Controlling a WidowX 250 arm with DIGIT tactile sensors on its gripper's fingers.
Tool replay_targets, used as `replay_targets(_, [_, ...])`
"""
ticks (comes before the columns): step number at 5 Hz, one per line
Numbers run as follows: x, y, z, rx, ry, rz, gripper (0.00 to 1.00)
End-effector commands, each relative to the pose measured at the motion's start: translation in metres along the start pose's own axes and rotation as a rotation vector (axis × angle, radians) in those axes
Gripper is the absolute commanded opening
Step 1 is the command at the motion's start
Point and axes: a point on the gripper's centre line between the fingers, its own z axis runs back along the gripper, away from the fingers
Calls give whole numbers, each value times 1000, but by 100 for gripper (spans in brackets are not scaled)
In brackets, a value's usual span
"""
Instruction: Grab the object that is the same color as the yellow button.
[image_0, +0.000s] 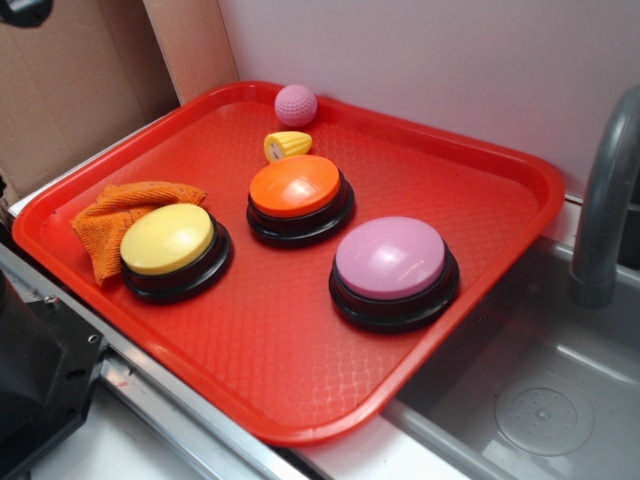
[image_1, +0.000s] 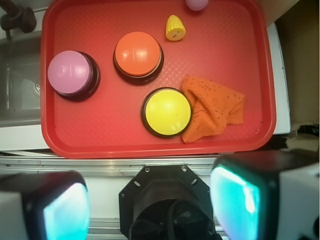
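A small yellow corn-cob piece (image_0: 287, 146) (image_1: 175, 28) lies on its side near the far edge of the red tray (image_0: 300, 370) (image_1: 235, 60), just behind the orange-topped button. The yellow button (image_0: 167, 239) (image_1: 167, 112) stands on the tray's near left side in the exterior view, touching the orange cloth. My gripper (image_1: 150, 205) hangs high over the robot base, off the tray's near edge and far from the corn. Its two pads (image_1: 235, 197) stand wide apart with nothing between them.
An orange-topped button (image_0: 296, 187) (image_1: 138, 53) and a pink-topped button (image_0: 391, 258) (image_1: 70, 72) sit mid-tray. A pink dimpled ball (image_0: 296, 104) (image_1: 196, 4) rests at the far edge. An orange cloth (image_0: 120, 215) (image_1: 212, 107) lies crumpled beside the yellow button. A sink (image_0: 540, 400) and grey faucet (image_0: 605, 200) lie to the right.
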Motion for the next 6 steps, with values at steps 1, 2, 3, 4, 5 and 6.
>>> replay_targets(1, [0,0,0,0,0,0,100])
replay_targets(2, [21,11,-9,13,-12,182,100])
replay_targets(3, [42,25,-17,-18,-45,275,100])
replay_targets(4, [67,40,-35,-13,-55,363,100])
replay_targets(5, [97,57,-65,-12,-65,462,100])
replay_targets(6, [121,68,-96,15,-59,499,100])
